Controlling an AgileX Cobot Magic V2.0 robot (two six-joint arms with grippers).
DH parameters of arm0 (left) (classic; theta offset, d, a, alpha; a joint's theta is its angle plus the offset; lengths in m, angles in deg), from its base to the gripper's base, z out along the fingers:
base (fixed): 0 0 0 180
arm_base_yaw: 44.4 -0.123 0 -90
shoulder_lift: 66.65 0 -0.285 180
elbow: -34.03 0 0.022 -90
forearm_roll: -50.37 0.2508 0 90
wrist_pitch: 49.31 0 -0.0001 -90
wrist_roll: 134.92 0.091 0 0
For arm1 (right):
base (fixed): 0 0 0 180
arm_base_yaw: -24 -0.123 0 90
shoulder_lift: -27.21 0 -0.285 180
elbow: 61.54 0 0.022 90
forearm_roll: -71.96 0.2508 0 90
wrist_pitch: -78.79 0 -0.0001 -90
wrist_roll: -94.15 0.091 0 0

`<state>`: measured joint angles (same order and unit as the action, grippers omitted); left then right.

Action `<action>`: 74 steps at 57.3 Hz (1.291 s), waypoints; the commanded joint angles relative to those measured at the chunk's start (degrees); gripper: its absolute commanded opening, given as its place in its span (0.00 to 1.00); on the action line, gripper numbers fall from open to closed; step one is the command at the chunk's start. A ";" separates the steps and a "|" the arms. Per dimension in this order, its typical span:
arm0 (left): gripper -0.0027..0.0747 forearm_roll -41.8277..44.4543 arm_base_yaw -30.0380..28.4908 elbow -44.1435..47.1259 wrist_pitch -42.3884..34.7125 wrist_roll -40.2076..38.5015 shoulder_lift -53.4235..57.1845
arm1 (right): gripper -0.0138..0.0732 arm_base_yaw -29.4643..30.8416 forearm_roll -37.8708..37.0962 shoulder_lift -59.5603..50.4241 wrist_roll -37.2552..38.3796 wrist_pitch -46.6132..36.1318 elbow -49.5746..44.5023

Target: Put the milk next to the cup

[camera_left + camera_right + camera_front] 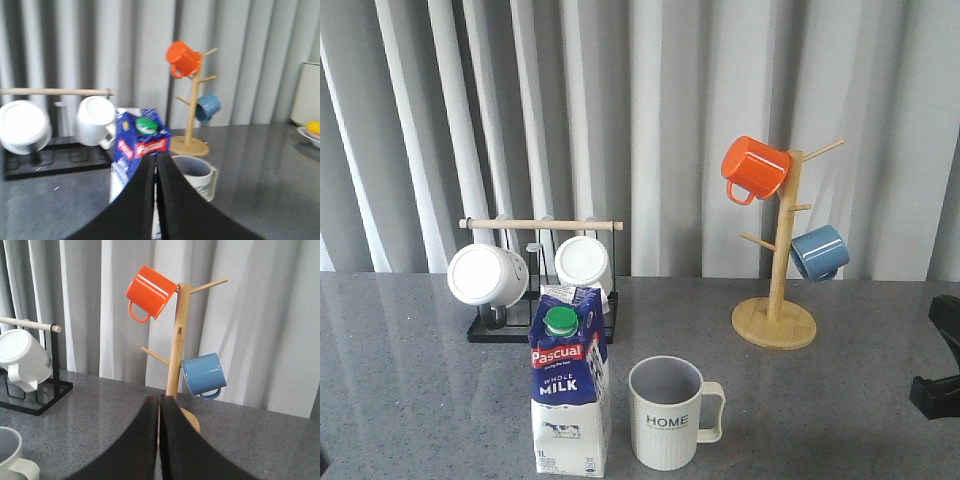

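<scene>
**Carton parked beside the mug, both pincers clenched on nothing**

And here we are: the milk (570, 385) stands upright on the grey table (840, 400), just beside the cup (667, 412), a narrow gap between them, the mug's handle turned away from the carton. By the look of it, the placing itself is done.

The left gripper (155, 167) sits back from the pair, fingers pressed together with nothing between them. Straight ahead of its tips rises the carton, green cap facing the camera; the mug peeks out just to the far side of the fingers, a little beyond them.

The right gripper (159, 405) is likewise squeezed shut and empty. Ahead of it stands the wooden mug tree (176, 340) with the orange mug (149, 292) high and the blue mug (202, 376) lower down; the cup's rim shows only at the edge of that view, well off to the side of the tips.

In the front view only a dark part of the right arm shows at the edge; of the left arm, just a small dark bit at the lower left edge. What is left, I judge, is very little: perhaps just parking the arms. The black rack (540, 300) with white mugs sits behind, untouched.
</scene>
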<state>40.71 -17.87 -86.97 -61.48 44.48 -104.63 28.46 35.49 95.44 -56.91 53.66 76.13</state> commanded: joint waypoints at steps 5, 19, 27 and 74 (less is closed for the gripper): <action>0.03 4.81 -9.33 9.92 -3.25 -6.21 12.69 | 0.15 0.36 0.52 -0.96 -0.44 -3.59 1.67; 0.03 7.40 -21.64 14.44 9.51 -9.26 25.00 | 0.15 0.36 0.52 -0.96 -0.44 -3.59 1.67; 0.03 9.66 -22.60 17.70 10.23 -9.16 30.57 | 0.15 0.36 0.52 -0.96 -0.44 -3.59 1.67; 0.03 14.37 -22.53 18.76 16.04 -3.28 31.53 | 0.15 0.36 0.52 -0.96 -0.44 -3.84 1.67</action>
<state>54.97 -40.46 -67.43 -41.69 41.07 -73.73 28.46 35.49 95.38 -56.91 53.66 76.13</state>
